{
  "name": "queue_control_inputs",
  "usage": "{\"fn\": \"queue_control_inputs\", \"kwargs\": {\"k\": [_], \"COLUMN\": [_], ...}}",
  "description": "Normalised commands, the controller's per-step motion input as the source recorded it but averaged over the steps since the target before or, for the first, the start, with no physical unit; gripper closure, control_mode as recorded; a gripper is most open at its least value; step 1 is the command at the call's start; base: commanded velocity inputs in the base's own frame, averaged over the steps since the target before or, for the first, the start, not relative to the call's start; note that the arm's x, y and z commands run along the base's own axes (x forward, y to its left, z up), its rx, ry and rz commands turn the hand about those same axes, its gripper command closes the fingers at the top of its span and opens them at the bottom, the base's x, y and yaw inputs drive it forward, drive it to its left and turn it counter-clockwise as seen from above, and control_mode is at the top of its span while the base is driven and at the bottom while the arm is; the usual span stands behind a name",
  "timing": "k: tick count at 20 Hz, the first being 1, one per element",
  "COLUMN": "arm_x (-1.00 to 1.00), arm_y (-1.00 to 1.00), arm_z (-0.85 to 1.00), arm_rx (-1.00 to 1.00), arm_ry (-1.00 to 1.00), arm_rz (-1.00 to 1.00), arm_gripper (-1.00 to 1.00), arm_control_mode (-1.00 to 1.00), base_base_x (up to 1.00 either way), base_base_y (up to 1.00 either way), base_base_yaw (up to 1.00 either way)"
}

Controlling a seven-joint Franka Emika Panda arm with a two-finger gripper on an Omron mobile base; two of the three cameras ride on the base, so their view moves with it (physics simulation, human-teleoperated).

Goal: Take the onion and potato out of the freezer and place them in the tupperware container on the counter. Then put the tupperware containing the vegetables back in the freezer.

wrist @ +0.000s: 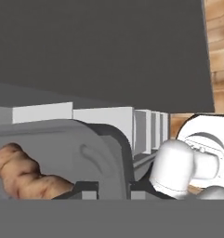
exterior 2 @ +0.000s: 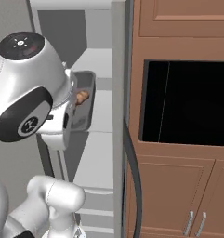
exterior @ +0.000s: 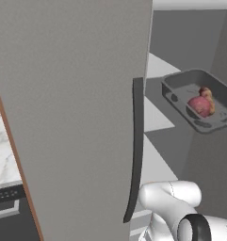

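Between the fingers: gripper (wrist: 114, 190) closed down narrow on the near rim of the tupperware container (exterior: 181, 89); the dark rim sits right at the tips in the hand view, so it reads as a pinch on the rim.
Fingertips: small, dark, low in the hand view; contact itself is partly hidden.
Container position: inside the open freezer (exterior: 72, 117), up at an upper shelf (exterior: 155, 117), tilted slightly; cannot tell whether its base rests on the shelf or hangs just above it.
Contents: onion (exterior: 200, 105) and potato (exterior: 207, 94) both in the tray, touching, toward its far end.
Step in hand: judged as setting the loaded tray into the freezer, the last part of the task.
How to do it well: level the tray first, slide it well onto the shelf, lower until the base is flat, and only then open; releasing while tilted could roll the vegetables out.
Container look: shallow, dark grey, rounded corners, flared rim, no lid.
Onion look: small red-pink lump.
Potato look: knobbly tan-orange lump.
Door: swung wide, with a long dark handle (exterior: 136, 150) close to the arm.
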Motion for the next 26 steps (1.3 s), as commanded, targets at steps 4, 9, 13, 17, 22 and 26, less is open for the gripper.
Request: {"fn": "queue_control_inputs", "kwargs": {"k": [4, 9, 13, 17, 22, 26], "arm_x": [0.61, 0.80, 0.83, 0.74, 0.77, 0.87], "arm_y": [0.00, 0.00, 0.11, 0.17, 0.06, 0.00], "arm_z": [0.21, 0.20, 0.02, 0.01, 0.00, 0.00], "arm_rx": [0.07, 0.02, 0.00, 0.00, 0.00, 0.01], "arm_ry": [-0.06, -0.05, -0.04, -0.05, -0.07, -0.06], "arm_rz": [0.00, 0.00, 0.00, 0.00, 0.00, 0.01], "arm_gripper": [1.00, 1.00, 1.00, 1.00, 1.00, 1.00], "arm_control_mode": [-1.00, -1.00, -1.00, -1.00, -1.00, -1.00], "base_base_x": [0.00, 0.00, 0.00, 0.00, 0.00, 0.00], "base_base_y": [0.00, 0.00, 0.00, 0.00, 0.00, 0.00], "base_base_yaw": [0.00, 0.00, 0.00, 0.00, 0.00, 0.00]}}
